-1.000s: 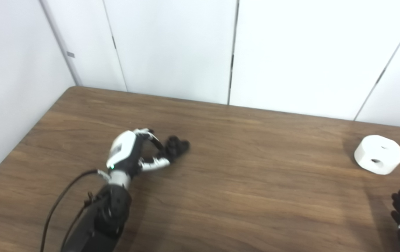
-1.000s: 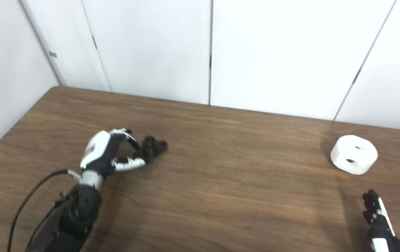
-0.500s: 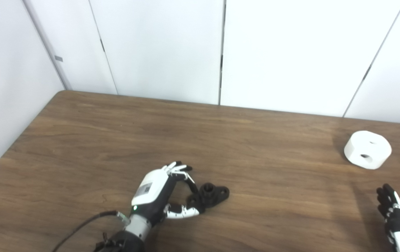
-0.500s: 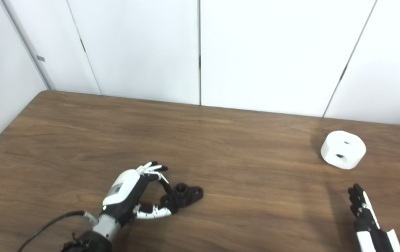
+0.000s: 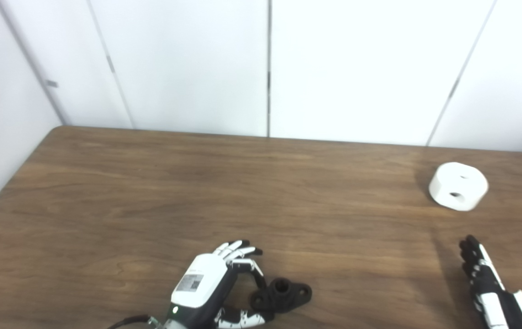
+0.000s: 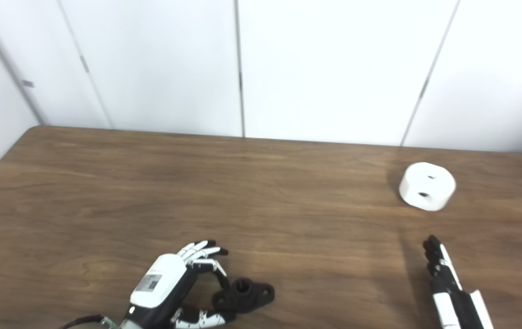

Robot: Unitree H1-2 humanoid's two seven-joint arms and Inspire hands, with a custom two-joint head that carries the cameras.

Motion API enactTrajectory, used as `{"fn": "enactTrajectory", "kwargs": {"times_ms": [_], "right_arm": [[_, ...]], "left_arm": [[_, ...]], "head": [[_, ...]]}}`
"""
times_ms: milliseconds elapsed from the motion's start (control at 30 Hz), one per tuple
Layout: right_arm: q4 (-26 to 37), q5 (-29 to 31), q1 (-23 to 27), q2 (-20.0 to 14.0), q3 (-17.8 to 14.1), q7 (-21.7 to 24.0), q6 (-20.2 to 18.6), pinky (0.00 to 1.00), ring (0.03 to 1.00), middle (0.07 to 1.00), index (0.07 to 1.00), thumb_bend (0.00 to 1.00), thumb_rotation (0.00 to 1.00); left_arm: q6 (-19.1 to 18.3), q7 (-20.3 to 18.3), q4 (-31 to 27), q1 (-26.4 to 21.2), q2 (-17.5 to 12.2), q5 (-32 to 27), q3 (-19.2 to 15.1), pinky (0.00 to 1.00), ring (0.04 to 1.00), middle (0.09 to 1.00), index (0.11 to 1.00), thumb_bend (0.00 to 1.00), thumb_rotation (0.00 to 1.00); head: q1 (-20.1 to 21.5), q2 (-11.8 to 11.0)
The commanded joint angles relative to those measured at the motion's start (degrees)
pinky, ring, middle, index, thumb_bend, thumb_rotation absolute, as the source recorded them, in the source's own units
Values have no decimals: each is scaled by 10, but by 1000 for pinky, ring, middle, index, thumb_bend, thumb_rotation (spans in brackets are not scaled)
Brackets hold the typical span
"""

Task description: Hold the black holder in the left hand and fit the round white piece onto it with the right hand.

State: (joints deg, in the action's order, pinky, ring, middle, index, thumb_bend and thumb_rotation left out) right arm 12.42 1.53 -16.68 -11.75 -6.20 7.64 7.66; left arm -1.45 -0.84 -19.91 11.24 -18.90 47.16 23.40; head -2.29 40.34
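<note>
The black holder [image 5: 283, 294], a small flanged part with a central hole, is low over the wooden table [image 5: 242, 192] near its front edge. My left hand [image 5: 208, 290] is shut on its left end, pinched between thumb and fingers [image 5: 251, 268]. I cannot tell whether it touches the table. The round white piece [image 5: 458, 186], a short cylinder with two holes, lies on the table at the far right. My right hand [image 5: 487, 278] is open and empty, fingers straight, near the front right, well short of the white piece. Both also show in the right eye view, the holder [image 6: 247, 294] and the white piece [image 6: 427, 185].
White wall panels [image 5: 265, 64] stand along the table's back edge and left side. The left table edge [image 5: 9, 187] runs diagonally toward me. Bare brown tabletop lies between the holder and the white piece.
The camera has shifted. My left hand has carried the black holder from the left middle of the table toward the front edge and to the right. The right hand has barely moved.
</note>
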Motion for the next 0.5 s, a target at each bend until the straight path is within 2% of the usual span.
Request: {"fn": "enactTrajectory", "kwargs": {"times_ms": [0,267,467], "right_arm": [[-6,-2,-17,10,12,-2,-11,1000,998,979,986,500,1000],[14,-14,-17,11,18,-10,-36,1000,994,969,979,513,1000],[14,-11,-15,9,22,-13,-40,1000,994,967,974,531,1000]], "left_arm": [[8,-36,6,18,-15,28,16,928,918,835,489,515,44],[34,-36,20,21,-19,35,30,922,912,832,488,516,44],[38,-39,27,23,-21,35,35,922,918,836,489,516,45]], "head": [[0,0],[21,24],[30,27]]}}
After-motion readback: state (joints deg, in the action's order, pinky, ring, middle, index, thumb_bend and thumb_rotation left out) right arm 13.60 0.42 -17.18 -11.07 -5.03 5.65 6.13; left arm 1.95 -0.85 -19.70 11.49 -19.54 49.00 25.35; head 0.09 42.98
